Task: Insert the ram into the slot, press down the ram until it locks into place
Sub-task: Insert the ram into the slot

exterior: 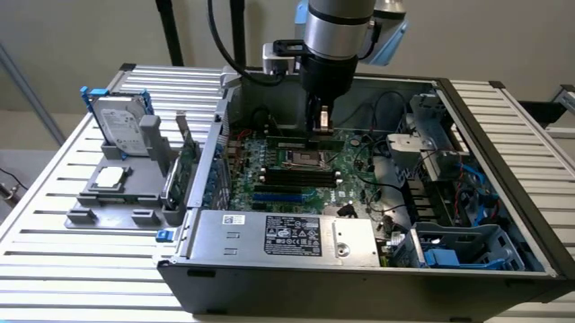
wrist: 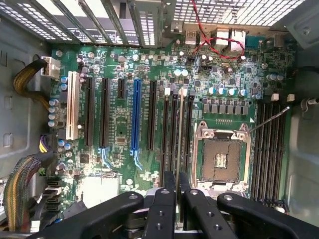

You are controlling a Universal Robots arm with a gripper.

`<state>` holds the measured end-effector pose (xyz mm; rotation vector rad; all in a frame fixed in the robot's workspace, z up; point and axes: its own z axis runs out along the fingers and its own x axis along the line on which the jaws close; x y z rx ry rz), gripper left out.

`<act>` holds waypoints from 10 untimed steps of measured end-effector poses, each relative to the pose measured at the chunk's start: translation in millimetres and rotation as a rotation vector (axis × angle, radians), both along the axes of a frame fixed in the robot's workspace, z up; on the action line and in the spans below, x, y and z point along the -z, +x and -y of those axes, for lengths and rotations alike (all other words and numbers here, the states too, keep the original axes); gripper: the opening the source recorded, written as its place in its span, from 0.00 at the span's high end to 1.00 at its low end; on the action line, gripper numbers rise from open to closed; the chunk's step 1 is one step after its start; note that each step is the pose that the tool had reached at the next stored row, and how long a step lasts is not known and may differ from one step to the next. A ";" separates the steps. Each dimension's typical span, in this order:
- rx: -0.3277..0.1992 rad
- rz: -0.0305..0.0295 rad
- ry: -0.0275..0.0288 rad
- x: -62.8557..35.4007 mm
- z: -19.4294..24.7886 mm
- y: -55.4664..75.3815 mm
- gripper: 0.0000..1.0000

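- One black two-fingered gripper (wrist: 178,201), on a silver-grey robot arm (exterior: 337,27), hangs inside an open grey metal computer case (exterior: 269,269). Its fingers (wrist: 163,211) are closed tight on the ram (wrist: 178,134), a thin long green circuit-board stick, with no gap between them beyond the stick's own thickness.
- In the wrist view the ram shows edge-on as a pale line running out from between the fingers. It lies along the bank of long narrow black plastic memory slots (wrist: 168,134) just beside the square silver processor socket (wrist: 221,159).
- It runs parallel to those slots; which slot it is over, I cannot tell.
- In the exterior view the ram stands level on its long edge under the gripper, held up above the slots on the near side of the socket.
- The large green motherboard (wrist: 119,129) also carries a blue slot (wrist: 135,114), a few slots away from the ram.
- At the exterior view's left, a silver hard drive (exterior: 121,128) stands in a grey plastic holder on the slatted metal table (exterior: 81,269).
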<state>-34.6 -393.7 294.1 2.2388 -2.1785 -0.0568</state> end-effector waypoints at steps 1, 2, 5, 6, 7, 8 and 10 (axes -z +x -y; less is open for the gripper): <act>0.000 0.0000 0.0000 1.8 0.0 0.0 0.86; 0.000 0.0000 -0.0001 3.6 0.0 0.0 0.86; 0.000 0.0000 -0.0001 9.2 0.0 0.0 0.86; 0.000 0.0000 -0.0001 10.8 0.0 0.0 0.86; 0.000 0.0000 0.0000 12.8 0.0 0.0 0.86; 0.000 0.0000 0.0000 14.6 0.0 0.0 0.86; 0.000 0.0000 0.0000 18.1 0.0 0.0 0.86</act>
